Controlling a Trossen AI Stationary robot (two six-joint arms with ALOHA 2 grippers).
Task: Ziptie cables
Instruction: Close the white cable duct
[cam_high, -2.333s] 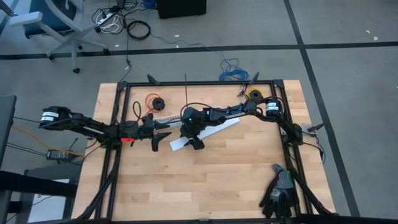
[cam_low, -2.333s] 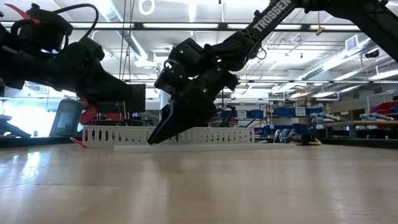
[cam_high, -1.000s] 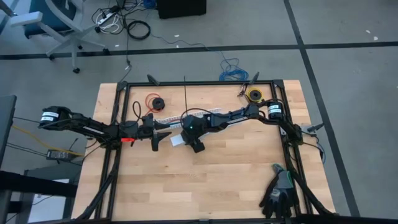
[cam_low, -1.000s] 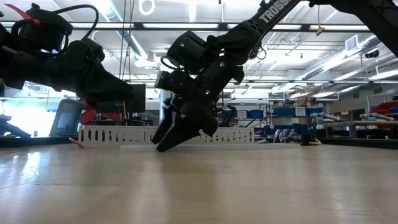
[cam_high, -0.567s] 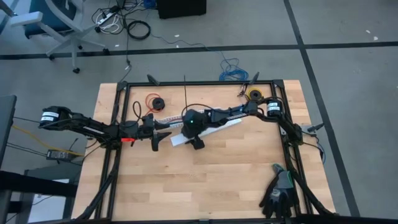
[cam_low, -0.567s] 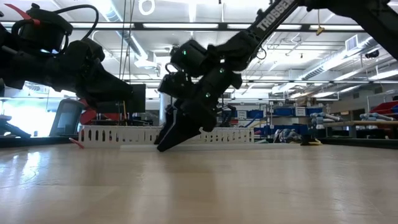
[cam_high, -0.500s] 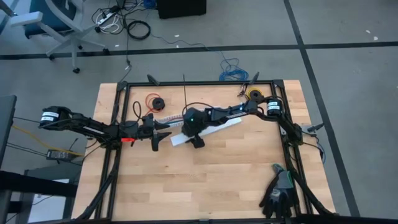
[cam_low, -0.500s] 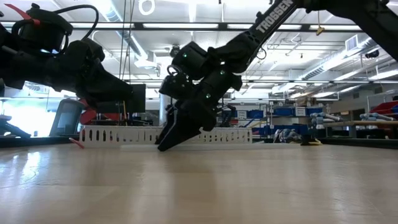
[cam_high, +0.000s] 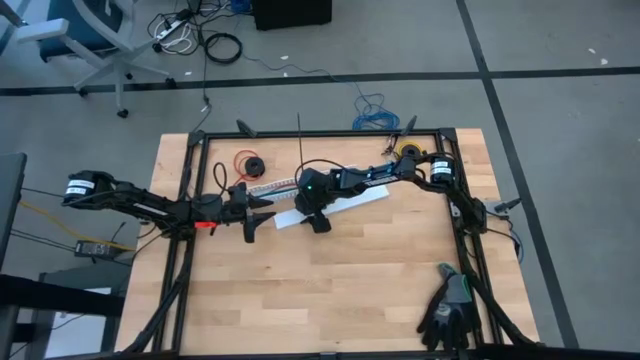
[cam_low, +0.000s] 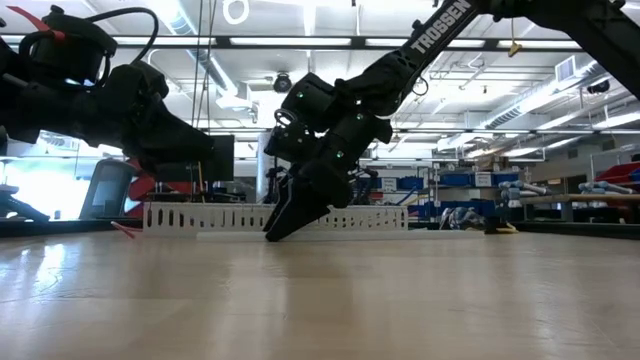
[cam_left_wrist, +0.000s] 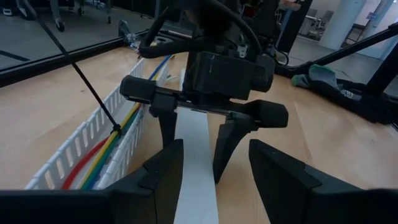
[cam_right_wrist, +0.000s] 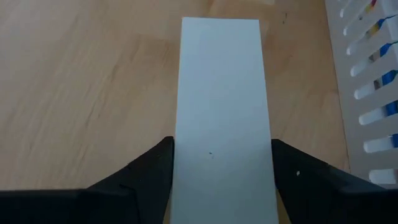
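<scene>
Right claw (cam_right_wrist: 221, 180) open, straddling the white flat strip (cam_right_wrist: 221, 106) to grab it; left claw (cam_left_wrist: 211, 186) waits open just left

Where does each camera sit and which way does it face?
High: overhead, straight down on the table; both arms show.
Low: table height, level across to the channel; right claw in front.
Left wrist: behind the left claw, facing the right claw astride the strip.
Right wrist: down between its own fingers onto the strip.
Shared: both wrists see strip, channel.
</scene>
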